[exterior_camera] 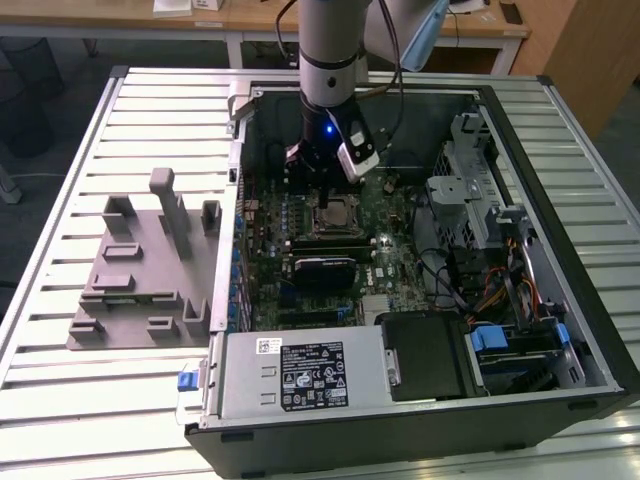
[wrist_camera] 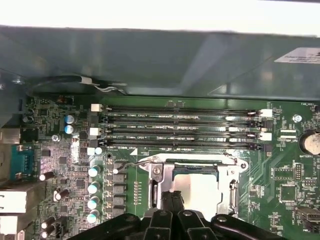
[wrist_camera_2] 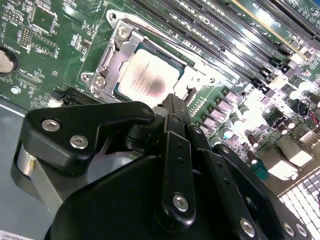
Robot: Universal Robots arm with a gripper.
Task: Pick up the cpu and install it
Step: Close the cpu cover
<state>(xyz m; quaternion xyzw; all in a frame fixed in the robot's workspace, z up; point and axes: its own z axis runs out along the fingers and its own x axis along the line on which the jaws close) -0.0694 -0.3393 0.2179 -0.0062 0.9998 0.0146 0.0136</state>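
The cpu (wrist_camera_2: 147, 75), a flat square chip with a silvery top, lies flat inside the metal-framed socket (wrist_camera_2: 117, 50) on the green motherboard. It also shows in the first wrist view as the pale square cpu (wrist_camera: 200, 187), and small in the exterior view, cpu (exterior_camera: 333, 217). My gripper (wrist_camera_2: 172, 100) hangs just above the chip's edge, its black fingers pressed together with nothing between them. In the first wrist view the gripper (wrist_camera: 170, 196) covers the socket's near side. In the exterior view the gripper (exterior_camera: 322, 185) reaches down into the open computer case (exterior_camera: 590, 330).
Memory slots (wrist_camera: 180, 127) run alongside the socket. The case holds a power supply (exterior_camera: 300, 375), a drive cage (exterior_camera: 470, 180) and cables (exterior_camera: 500, 290). A grey plastic tray with upright pegs (exterior_camera: 140, 270) stands on the slatted table at the exterior view's left.
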